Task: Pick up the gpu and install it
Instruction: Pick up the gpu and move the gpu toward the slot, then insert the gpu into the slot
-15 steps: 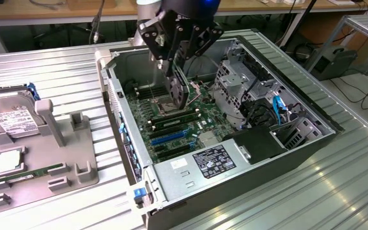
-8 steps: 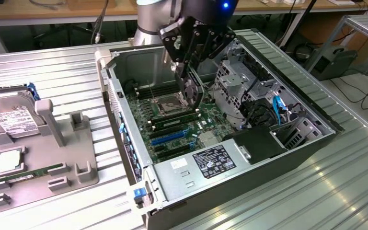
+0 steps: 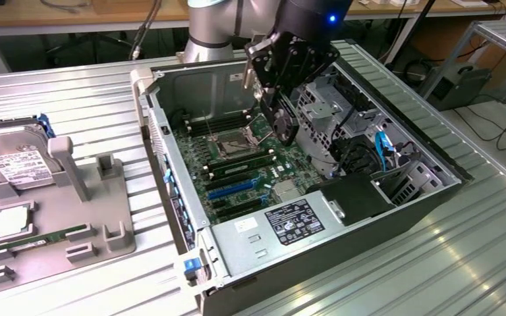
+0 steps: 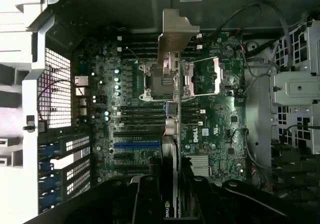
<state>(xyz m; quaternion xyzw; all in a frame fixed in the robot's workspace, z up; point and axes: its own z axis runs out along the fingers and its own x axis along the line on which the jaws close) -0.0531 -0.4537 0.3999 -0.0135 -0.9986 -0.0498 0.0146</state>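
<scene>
Ribbed metal bench (image 3: 77,85) with workshop clutter behind it, and an open PC case (image 3: 158,131) lying on its side so the motherboard (image 3: 235,168) faces up. Makes sense, since the arm can come straight down at the slots. The gripper (image 3: 275,92) hangs over the middle of the board, fingers clamped on the gpu (image 3: 281,128). It pinches the flat faces so the card sits edge-on to the board — looks clear of the slots to me, not seated. The card is thin and black, with a silver bracket (image 4: 176,31) at the end away from the fingers. On the exterior view's left, a grey tray (image 3: 116,247) keeps the hard drive (image 3: 16,161) and memory stick (image 3: 37,238) parked out of the way.
</scene>
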